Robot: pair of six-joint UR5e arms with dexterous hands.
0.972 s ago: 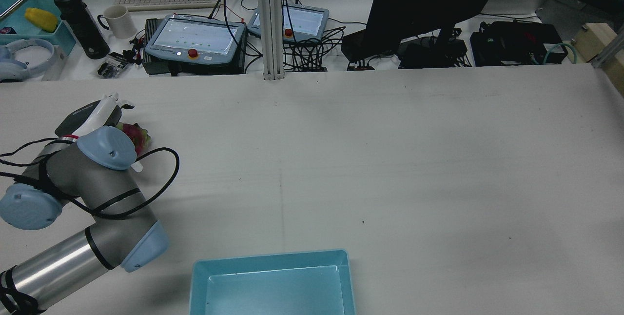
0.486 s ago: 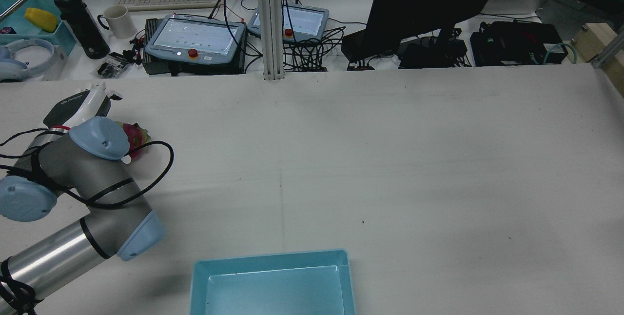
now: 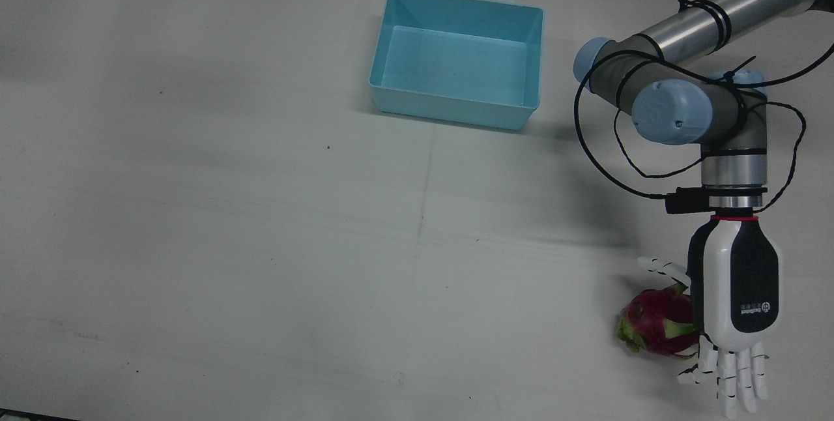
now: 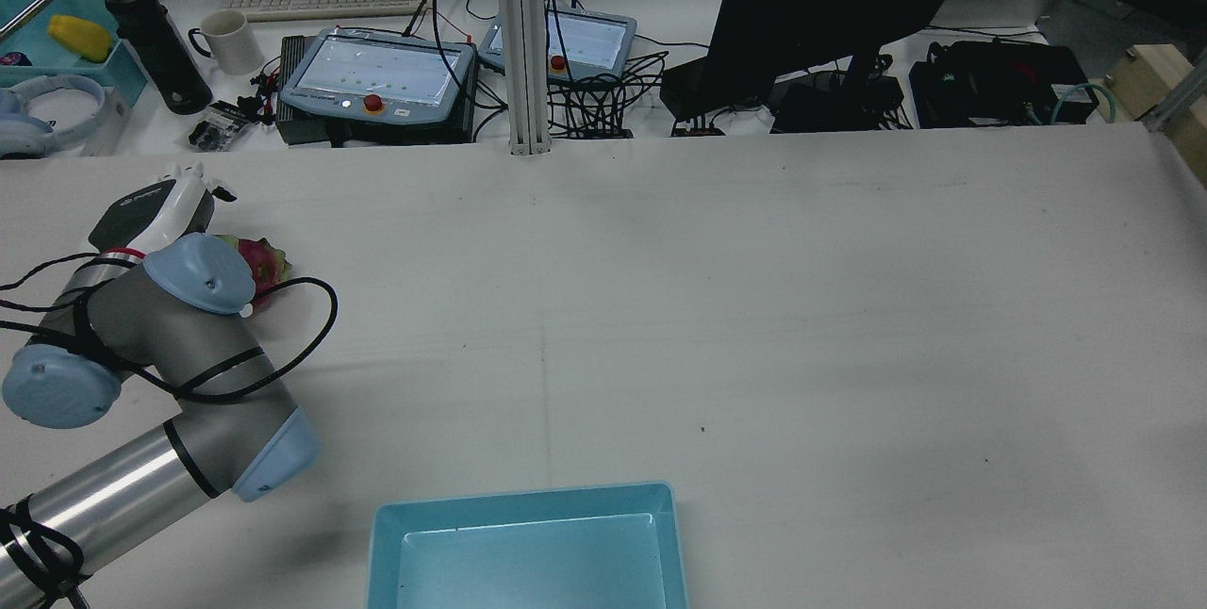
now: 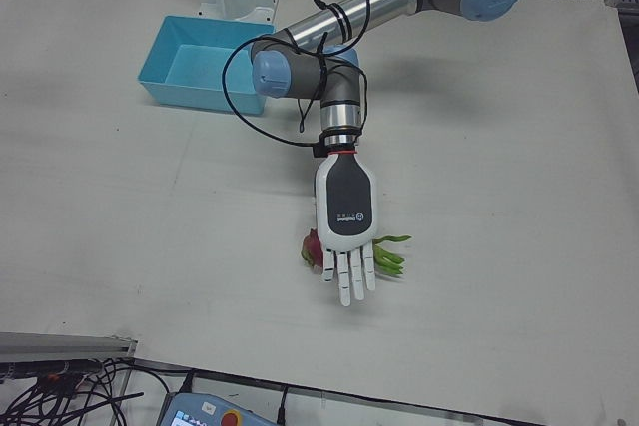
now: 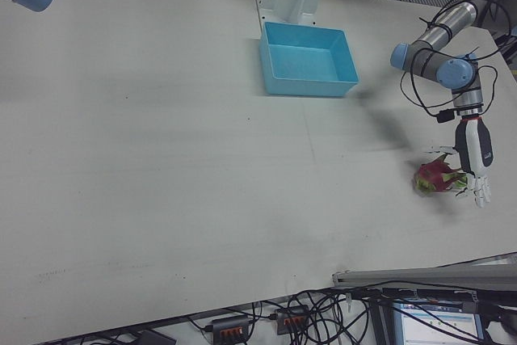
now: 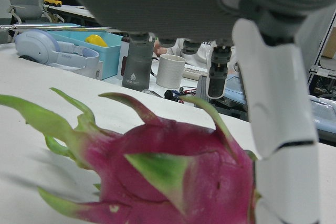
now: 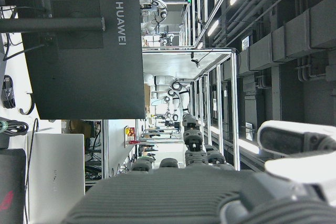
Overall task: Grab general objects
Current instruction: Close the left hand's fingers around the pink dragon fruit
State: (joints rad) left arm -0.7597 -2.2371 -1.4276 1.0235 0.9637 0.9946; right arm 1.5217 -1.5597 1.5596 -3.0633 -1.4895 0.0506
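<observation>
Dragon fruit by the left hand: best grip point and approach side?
Probably wrap the round red body of the dragon fruit, not the thin green scales on its ends. It lies on its side on the table, and the left hand is beside it with fingers spread, so come from the side.

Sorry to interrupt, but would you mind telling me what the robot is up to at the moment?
The left hand is spread open, palm down, beside a dragon fruit lying on the white table, with nothing gripped yet. A blue bin sits empty near the robot's base. The right hand is up and away from the work.
</observation>
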